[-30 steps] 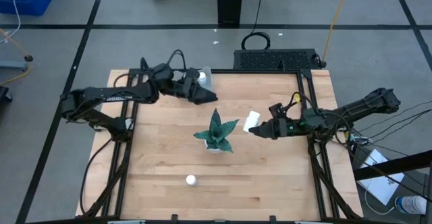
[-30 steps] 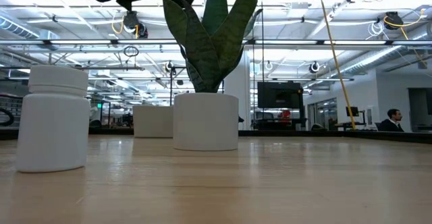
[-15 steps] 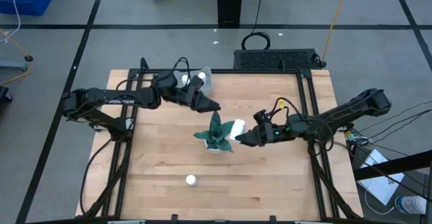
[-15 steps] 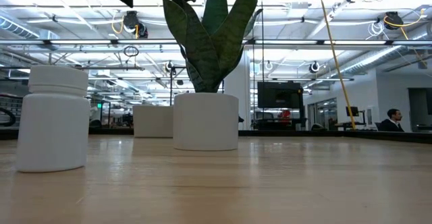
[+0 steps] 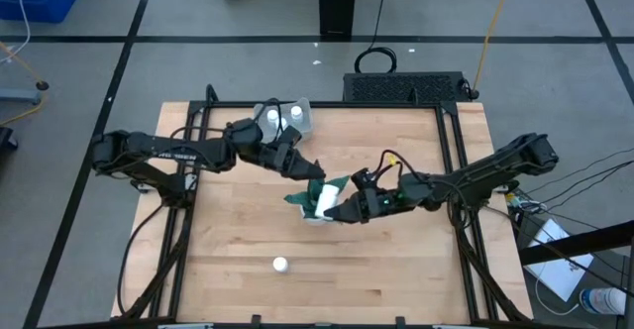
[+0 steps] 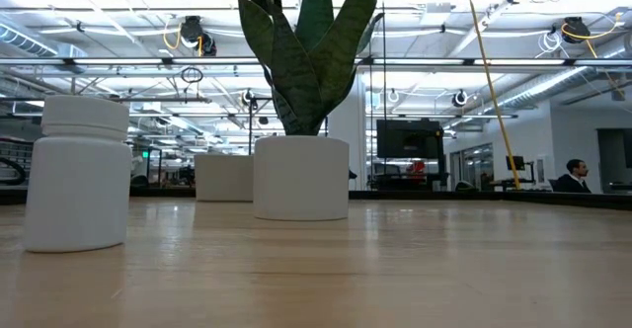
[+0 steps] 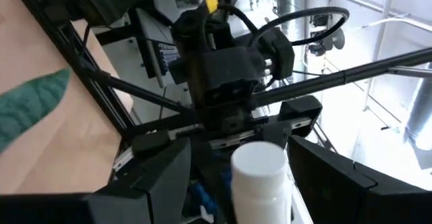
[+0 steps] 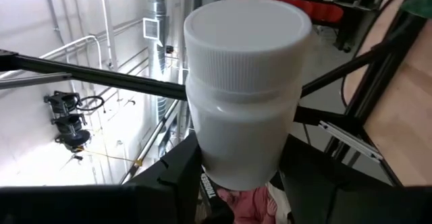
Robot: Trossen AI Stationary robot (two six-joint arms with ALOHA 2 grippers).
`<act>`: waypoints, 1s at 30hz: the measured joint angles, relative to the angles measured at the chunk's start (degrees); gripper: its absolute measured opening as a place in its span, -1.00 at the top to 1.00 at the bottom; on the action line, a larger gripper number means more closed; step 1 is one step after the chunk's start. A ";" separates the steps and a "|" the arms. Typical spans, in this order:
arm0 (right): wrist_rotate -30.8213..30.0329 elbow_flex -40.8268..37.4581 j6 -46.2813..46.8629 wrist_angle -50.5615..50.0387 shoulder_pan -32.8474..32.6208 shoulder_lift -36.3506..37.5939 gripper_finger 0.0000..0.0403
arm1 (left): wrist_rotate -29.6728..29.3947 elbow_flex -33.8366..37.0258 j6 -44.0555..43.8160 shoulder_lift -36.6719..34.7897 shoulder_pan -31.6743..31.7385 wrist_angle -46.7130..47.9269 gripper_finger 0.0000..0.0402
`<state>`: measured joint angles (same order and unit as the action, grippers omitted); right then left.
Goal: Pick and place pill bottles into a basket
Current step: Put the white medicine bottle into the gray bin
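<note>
Meeting over the plant (image 5: 315, 196), bottle (image 5: 326, 202) clamped in right claw (image 5: 342, 210); left claw (image 5: 309, 170) beside.

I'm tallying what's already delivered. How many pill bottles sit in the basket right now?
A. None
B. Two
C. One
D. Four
B: in the high view two white caps show inside the basket, while another bottle stands on the table and the right claw holds one over the plant.
</note>
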<state>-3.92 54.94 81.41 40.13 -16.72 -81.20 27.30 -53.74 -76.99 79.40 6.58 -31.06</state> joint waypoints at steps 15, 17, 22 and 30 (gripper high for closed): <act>1.31 0.01 3.13 0.32 2.05 -1.90 0.23 | -5.02 0.00 1.29 0.00 -6.49 0.01 -0.25; 1.25 0.02 3.18 0.36 2.28 -1.89 0.22 | -5.67 0.00 1.20 0.00 -6.66 -0.29 -0.25; 2.76 0.00 3.22 -0.05 3.25 -1.89 0.23 | -6.01 -1.53 1.29 1.82 -7.32 -0.29 -0.25; 3.54 0.02 3.15 0.67 3.52 -2.11 0.22 | 1.02 -8.73 1.43 7.91 -7.45 0.52 -0.25</act>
<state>-0.38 54.96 84.56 40.80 -13.20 -83.31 28.32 -62.47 -75.56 87.30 -0.87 -30.54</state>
